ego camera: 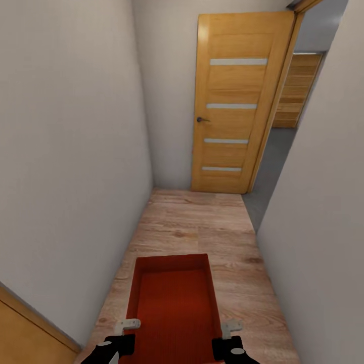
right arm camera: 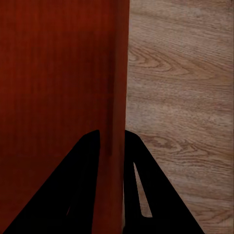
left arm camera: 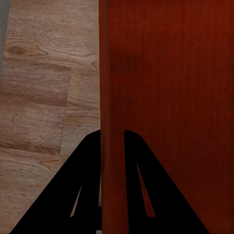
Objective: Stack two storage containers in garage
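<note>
Narrow corridor, pale walls either side, light wood plank floor (ego camera: 202, 222) underfoot. One orange-red storage container (ego camera: 174, 303) is carried out front, open top up, held level between both arms, well above the planks. Left gripper (left arm camera: 113, 146): fingers pinched narrow on the container's left wall, one finger inside, one outside, wall running straight betw. them. Right gripper (right arm camera: 111, 146): same deal on the right wall, fingers clamped tight on the thin red edge. Both grips sit at the near end of the bin, approx. opposite each other. Ahead, a wooden door (ego camera: 237, 106) w/ four pale glass strips and a dark handle stands swung open against the end wall. Through the opening at right, grey floor (ego camera: 275, 162) and a slatted wooden panel (ego camera: 298, 86) beyond.
</note>
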